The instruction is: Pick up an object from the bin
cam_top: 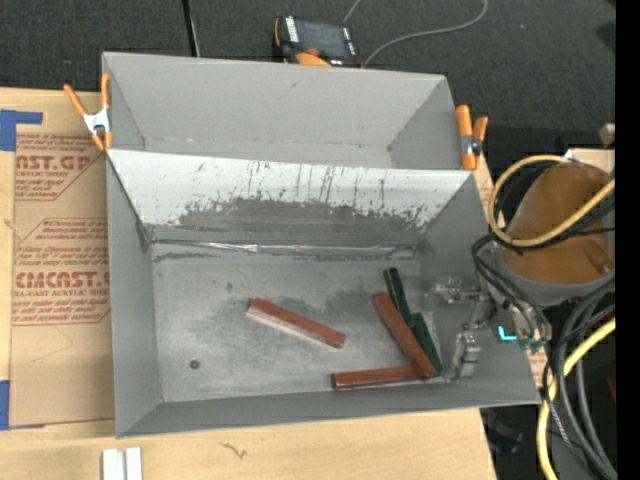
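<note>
Setting: pale wooden tabletop (300, 453), with dark floor (520, 28) behind it. On the tabletop stands a grey metal bin (280, 118) with sloping walls; its rear wall is scuffed and streaked.

Contents, placed with respect to the dark green stick:

1. Dark green stick (410, 313): narrow, lying flat on the right part of the bin's floor, slanting from far-left to near-right.
2. Reddish-brown stick (398, 330): right against the green stick's left side and slanted almost the same way. The two touch or overlap at their near ends; which lies on top cannot be told.
3. Second reddish-brown stick (372, 377): in front of the green stick and nearly level, its right end meeting the near ends of items 1 and 2.
4. Paler reddish bar (295, 324): well to the left of the green stick, lying alone and slightly tilted.

Robot: gripper (462, 343) is low at the bin's right wall, just right of the green stick's near end and nearest to items 1 to 3. Whether it is spread or pressed together cannot be told. Orange cover (555, 233) and looping yellow and black cables (520, 183) are farther right of the green stick, beyond the rim.
</note>
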Available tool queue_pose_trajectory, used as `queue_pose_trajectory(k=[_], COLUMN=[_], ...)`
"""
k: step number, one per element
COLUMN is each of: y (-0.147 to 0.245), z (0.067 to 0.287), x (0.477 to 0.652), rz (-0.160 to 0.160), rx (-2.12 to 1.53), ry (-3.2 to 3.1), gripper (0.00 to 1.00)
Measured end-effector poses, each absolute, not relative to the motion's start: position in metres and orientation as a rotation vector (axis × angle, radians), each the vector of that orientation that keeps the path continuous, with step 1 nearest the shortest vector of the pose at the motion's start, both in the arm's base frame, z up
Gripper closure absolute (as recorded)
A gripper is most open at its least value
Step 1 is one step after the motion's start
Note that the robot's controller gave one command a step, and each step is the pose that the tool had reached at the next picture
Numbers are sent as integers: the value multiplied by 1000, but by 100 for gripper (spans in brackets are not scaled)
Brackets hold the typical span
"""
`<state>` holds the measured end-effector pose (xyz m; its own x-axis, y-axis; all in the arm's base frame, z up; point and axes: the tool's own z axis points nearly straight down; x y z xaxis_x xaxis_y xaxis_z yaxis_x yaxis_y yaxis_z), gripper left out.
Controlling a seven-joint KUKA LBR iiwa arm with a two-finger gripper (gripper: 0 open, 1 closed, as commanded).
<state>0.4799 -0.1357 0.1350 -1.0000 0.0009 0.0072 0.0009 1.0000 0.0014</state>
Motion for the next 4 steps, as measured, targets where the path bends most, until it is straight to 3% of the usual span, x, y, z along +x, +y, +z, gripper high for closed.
queue_pose_trajectory(k=[1, 2, 3, 4], y=[-96, -93, -42, -43], z=[73, 86, 69, 70], x=[513, 566, 552, 552], rz=[2, 1, -4, -4], rx=[659, 1419, 1917, 1915], ry=[-3071, -2809, -2490, -2492], gripper=[0, 0, 0, 100])
